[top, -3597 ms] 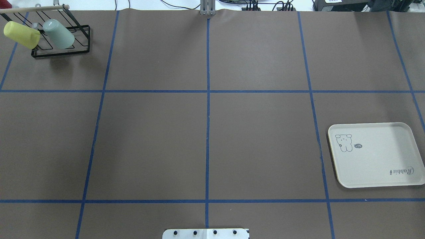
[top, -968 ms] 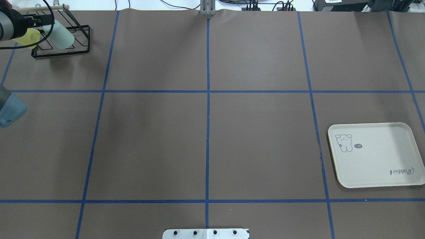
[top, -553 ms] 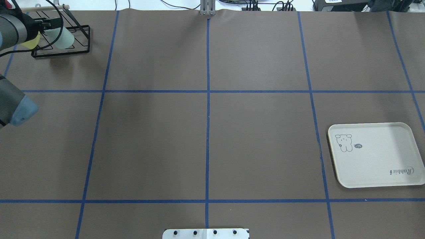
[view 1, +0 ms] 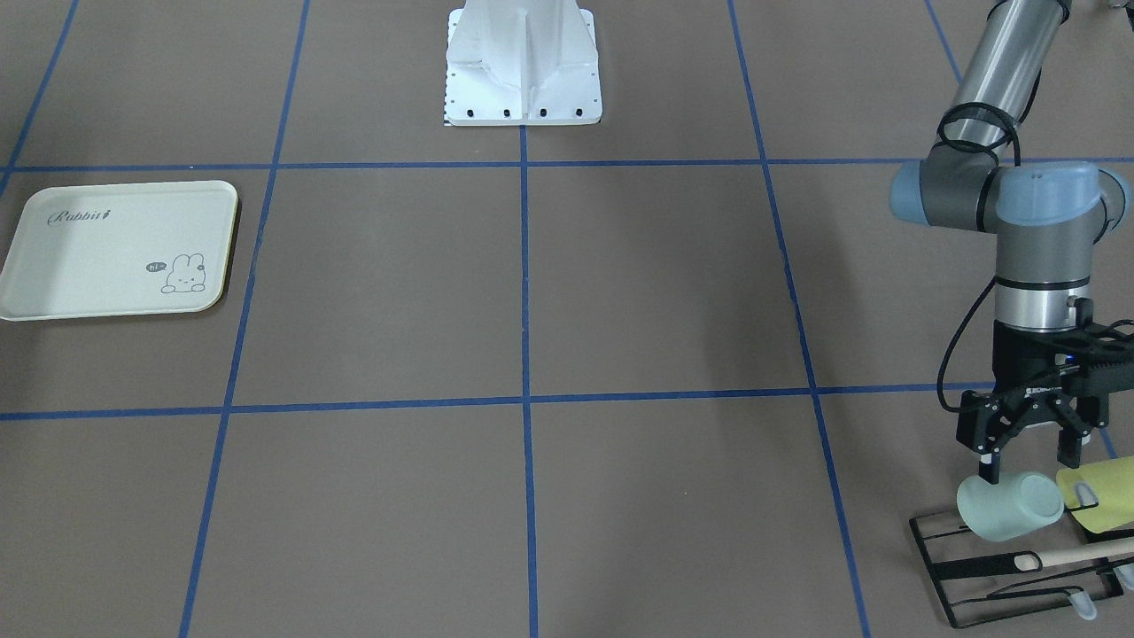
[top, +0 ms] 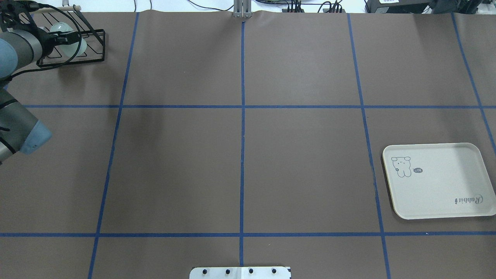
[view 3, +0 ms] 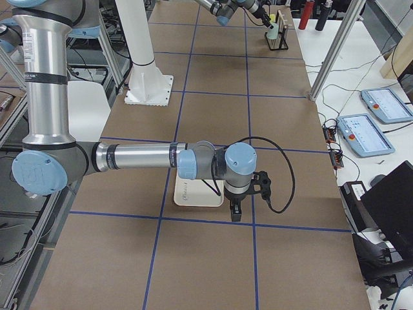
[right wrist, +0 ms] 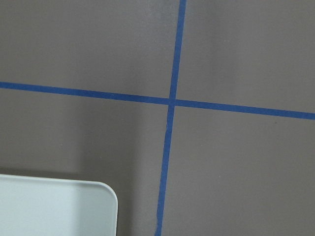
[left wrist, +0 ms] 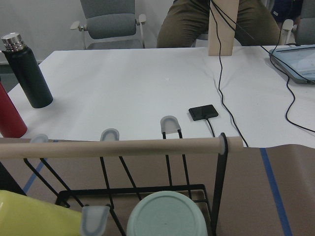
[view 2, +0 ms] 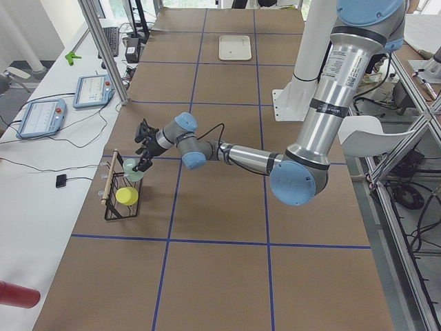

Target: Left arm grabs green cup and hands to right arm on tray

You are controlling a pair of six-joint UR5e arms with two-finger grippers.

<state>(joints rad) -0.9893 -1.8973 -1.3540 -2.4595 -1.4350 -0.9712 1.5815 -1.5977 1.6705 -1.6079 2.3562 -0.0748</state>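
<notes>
green cup (view 1: 1010,507) on the corner rack (view 1: 952,567), left fingers (view 1: 1069,447) spread just above

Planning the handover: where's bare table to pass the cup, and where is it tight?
Bare: the table between the wire rack and the tray, and the tray itself. Crowded: the rack corner, where the left gripper, jaws open, hangs over the green cup beside the yellow cup.

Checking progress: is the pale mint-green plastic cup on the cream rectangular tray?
No, the cup sits on the black wire rack, far from the tray.
</notes>
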